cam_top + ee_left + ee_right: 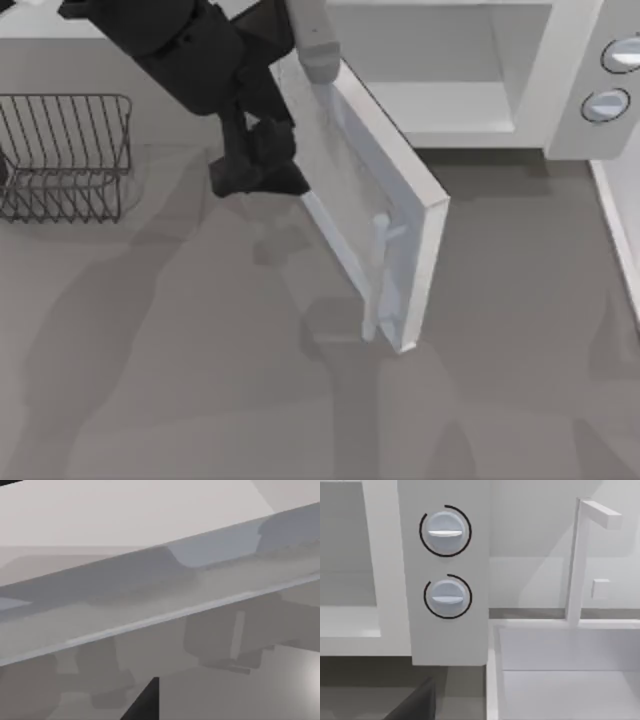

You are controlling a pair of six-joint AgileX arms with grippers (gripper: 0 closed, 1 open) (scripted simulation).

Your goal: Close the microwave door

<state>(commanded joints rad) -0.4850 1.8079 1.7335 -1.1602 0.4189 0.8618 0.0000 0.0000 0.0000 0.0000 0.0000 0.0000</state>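
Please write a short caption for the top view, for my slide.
Left gripper behind the half-open wide white windowed microwave door, beside a grey wire rack.

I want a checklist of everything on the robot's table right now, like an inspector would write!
Surface: grey table, bare in front.
Job's things: microwave door hangs about half open, its bar handle near the free edge; the microwave cavity is open behind it.
Clutter: wire rack at the table's left.
Grippers: left gripper sits against the door's outer face, near the hinge side; the right wrist view faces the two knobs.
Cables: nothing seen.
Surroundings: white sink with faucet beside the microwave's knob panel.
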